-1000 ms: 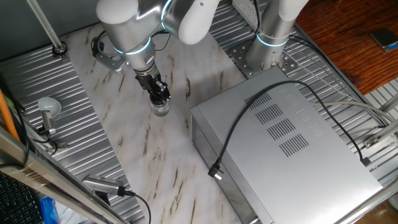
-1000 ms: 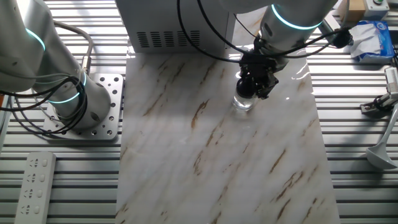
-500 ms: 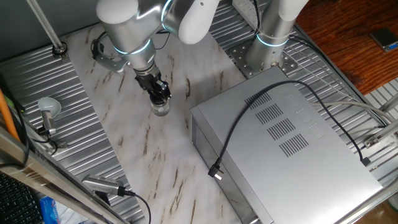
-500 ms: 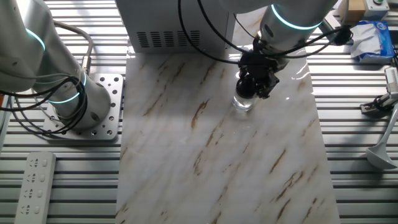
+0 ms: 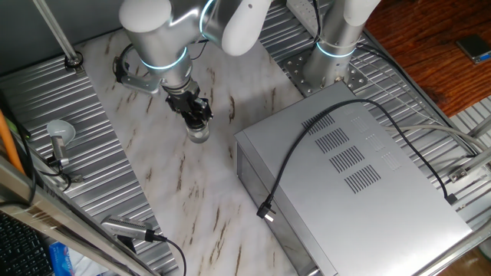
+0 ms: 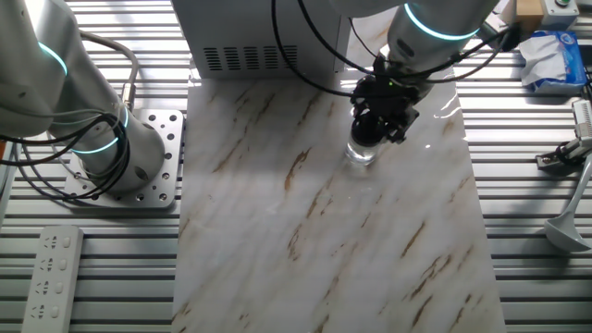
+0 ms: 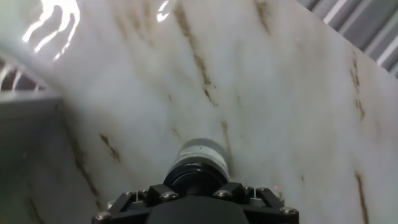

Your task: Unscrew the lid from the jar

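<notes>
Hand view: end effector (image 7: pixel 198 186) clamps the dark lid (image 7: pixel 194 175), which sits on top of the clear jar (image 7: pixel 200 153). Jar stands upright on the marble table (image 7: pixel 280 93). Both fixed views show the end effector (image 5: pixel 199 119) pointing down over the jar (image 5: pixel 199 136), near the grey metal box (image 5: pixel 345 176), not touching it.

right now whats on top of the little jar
The dark lid, with the gripper over it. The fingers cover the lid's sides, so the grip itself is hidden. The jar stands on the marble.
</notes>
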Controlling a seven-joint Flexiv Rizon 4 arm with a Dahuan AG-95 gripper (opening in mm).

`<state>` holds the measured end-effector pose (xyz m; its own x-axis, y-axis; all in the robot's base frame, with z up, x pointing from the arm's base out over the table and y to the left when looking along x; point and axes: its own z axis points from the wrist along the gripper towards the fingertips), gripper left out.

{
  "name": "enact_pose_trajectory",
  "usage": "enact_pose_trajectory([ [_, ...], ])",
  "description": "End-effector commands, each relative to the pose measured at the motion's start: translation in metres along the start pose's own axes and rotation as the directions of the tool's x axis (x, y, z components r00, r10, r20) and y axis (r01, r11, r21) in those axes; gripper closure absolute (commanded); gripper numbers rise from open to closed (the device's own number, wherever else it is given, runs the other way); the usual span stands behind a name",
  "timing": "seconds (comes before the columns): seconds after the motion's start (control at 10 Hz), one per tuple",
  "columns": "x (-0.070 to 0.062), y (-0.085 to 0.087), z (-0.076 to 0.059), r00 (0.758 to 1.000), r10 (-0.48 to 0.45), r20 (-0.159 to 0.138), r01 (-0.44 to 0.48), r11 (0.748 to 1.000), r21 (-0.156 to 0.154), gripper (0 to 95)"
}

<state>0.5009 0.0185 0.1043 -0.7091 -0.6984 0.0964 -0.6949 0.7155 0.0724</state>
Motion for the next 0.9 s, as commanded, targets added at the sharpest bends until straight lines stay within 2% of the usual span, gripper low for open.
enact_pose_trajectory([
  [0.1,0.0003,0.0000,0.0003,0.996,-0.088,-0.011,0.088,0.996,0.010,38.0],
  [0.4,0.0003,0.0000,0.0003,0.978,-0.209,-0.011,0.209,0.978,0.012,38.0],
  [0.5,0.0003,0.0000,0.0003,0.965,-0.262,-0.012,0.262,0.965,0.011,38.0],
  [0.9,0.0002,0.0000,0.0003,0.929,-0.370,-0.023,0.370,0.929,0.015,38.0],
])
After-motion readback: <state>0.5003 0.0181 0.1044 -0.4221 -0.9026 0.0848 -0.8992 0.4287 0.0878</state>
